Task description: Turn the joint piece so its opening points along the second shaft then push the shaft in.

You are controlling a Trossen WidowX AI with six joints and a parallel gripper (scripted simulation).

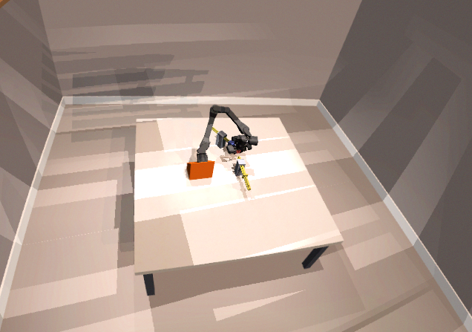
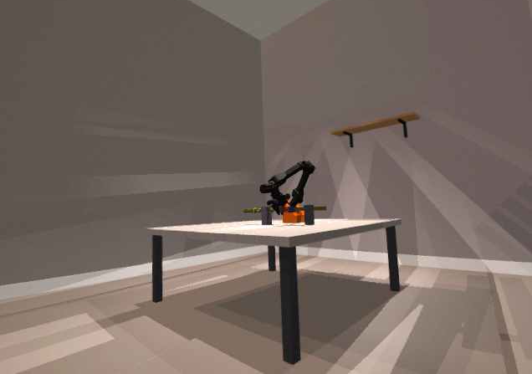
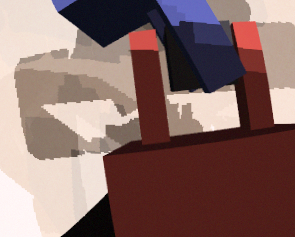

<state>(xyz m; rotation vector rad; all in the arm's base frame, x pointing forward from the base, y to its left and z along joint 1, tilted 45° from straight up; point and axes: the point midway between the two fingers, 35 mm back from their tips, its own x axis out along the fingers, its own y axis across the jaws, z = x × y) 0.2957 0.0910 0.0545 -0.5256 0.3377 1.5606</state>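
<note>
The wrist view's top edge cuts off the blue joint piece (image 3: 209, 54).

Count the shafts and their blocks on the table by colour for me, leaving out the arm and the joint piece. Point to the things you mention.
Yellow shafts (image 1: 246, 182) (image 2: 319, 208): 2
Grey blocks (image 1: 220, 140) (image 1: 238, 167) (image 2: 309, 214) (image 2: 266, 216): 2
Total: 4
</note>
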